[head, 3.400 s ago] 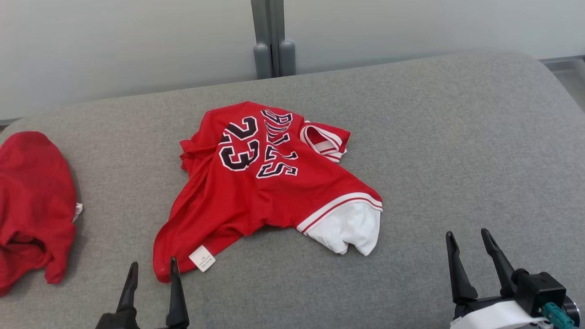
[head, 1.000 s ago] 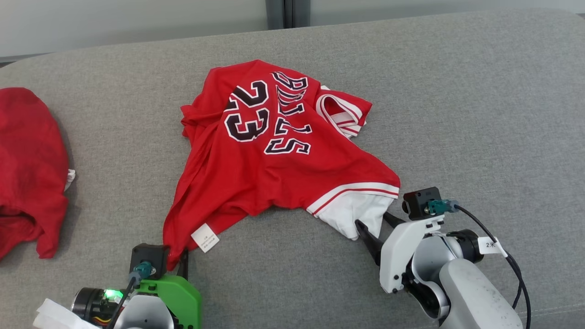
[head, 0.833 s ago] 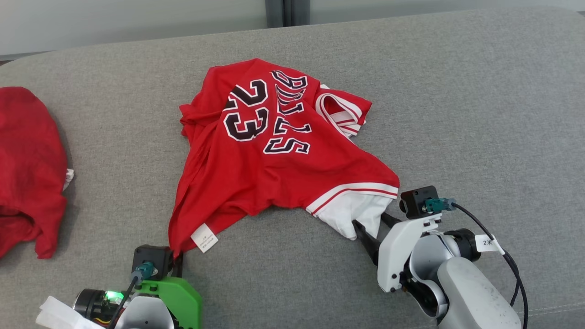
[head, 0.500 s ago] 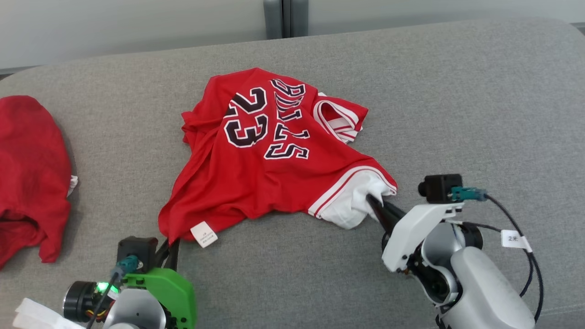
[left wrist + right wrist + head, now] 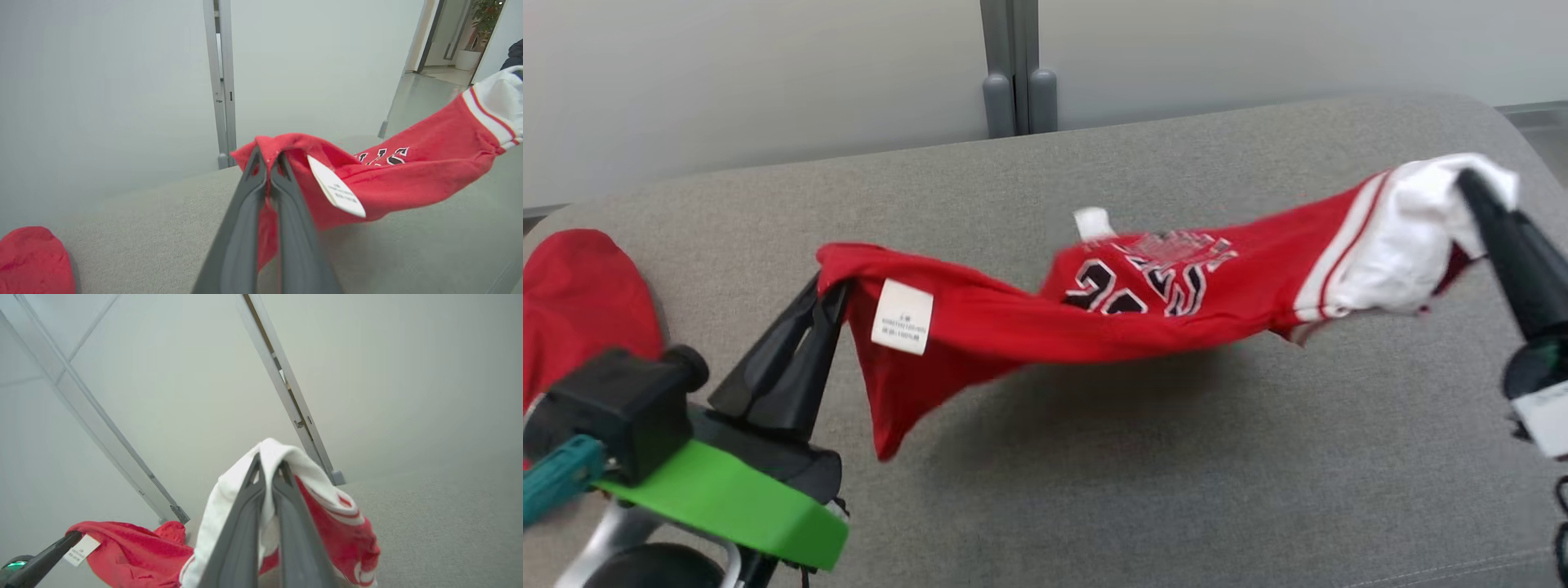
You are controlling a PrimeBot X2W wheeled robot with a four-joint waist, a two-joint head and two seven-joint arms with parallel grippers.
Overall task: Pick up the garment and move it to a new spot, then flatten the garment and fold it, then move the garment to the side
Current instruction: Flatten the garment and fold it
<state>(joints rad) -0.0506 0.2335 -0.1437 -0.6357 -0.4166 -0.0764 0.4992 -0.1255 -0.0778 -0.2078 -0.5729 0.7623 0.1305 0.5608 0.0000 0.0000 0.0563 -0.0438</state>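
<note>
The garment (image 5: pixel 1143 302) is a red jersey with black-and-white lettering and a white sleeve. It hangs stretched in the air above the grey cushion (image 5: pixel 1094 457). My left gripper (image 5: pixel 827 286) is shut on its red hem, beside a white label (image 5: pixel 903 316). In the left wrist view that gripper (image 5: pixel 268 157) pinches the red cloth (image 5: pixel 408 171). At the right edge of the head view, my right gripper (image 5: pixel 1470 181) is shut on the white sleeve. The right wrist view shows that gripper (image 5: pixel 267 461) clamping the white fabric (image 5: pixel 220 502).
A second red cloth (image 5: pixel 580 294) lies bunched at the cushion's left edge, also seen as a red cloth (image 5: pixel 32 261) in the left wrist view. A pale wall with a grey post (image 5: pixel 1013 73) stands behind the cushion.
Both grippers closed on the jersey, left on the hem and right on the white sleeve, then lifted it off the cushion and pulled it out between them. The head camera also shifted.
</note>
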